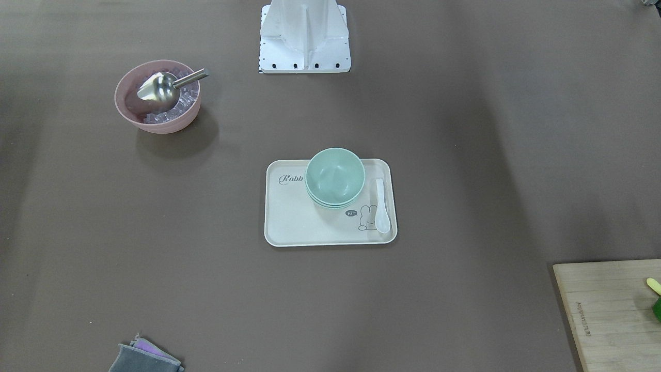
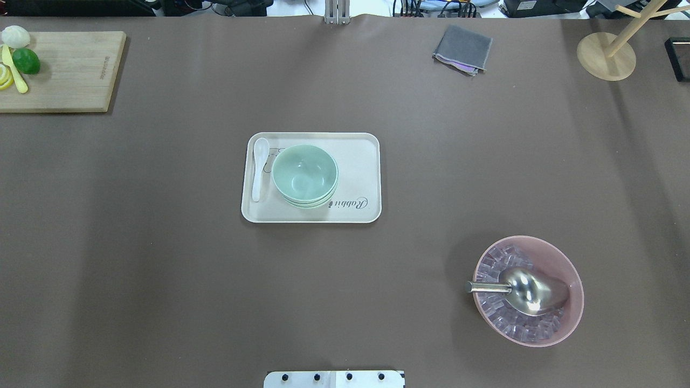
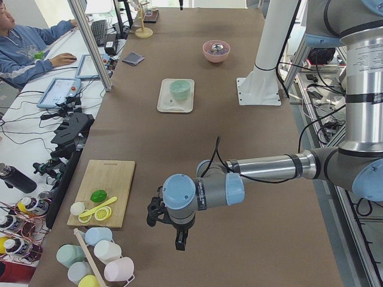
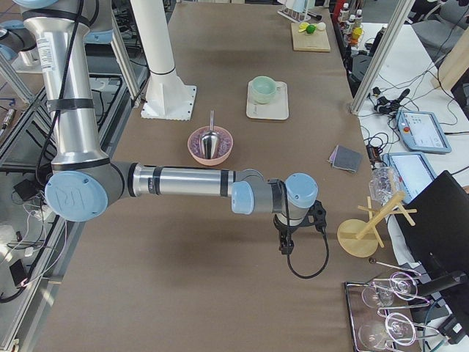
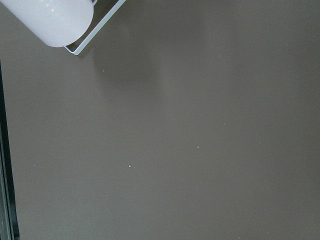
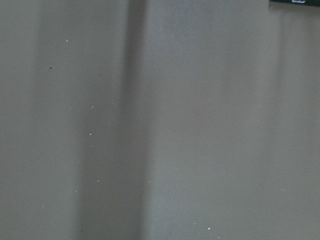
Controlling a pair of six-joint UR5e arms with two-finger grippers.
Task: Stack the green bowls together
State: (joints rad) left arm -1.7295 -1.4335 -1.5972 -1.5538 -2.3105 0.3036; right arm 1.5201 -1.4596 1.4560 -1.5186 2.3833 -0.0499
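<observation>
The green bowls [image 1: 334, 175] sit nested in one stack on a cream tray [image 1: 289, 222] at the table's middle; they also show in the overhead view [image 2: 304, 173] and both side views [image 3: 179, 89] [image 4: 264, 89]. Three rims show in the stack. My left gripper [image 3: 180, 240] hangs over bare table far from the tray, near a cutting board; I cannot tell if it is open or shut. My right gripper [image 4: 284, 246] hangs over bare table at the other end, past the pink bowl; I cannot tell its state. Neither gripper shows in the overhead, front or wrist views.
A white spoon [image 2: 259, 167] lies on the tray beside the stack. A pink bowl [image 2: 566, 269] with ice cubes and a metal scoop stands at the right. A cutting board [image 2: 70, 70] with fruit, a grey cloth [image 2: 462, 48] and a wooden stand [image 2: 606, 54] are at the far edge.
</observation>
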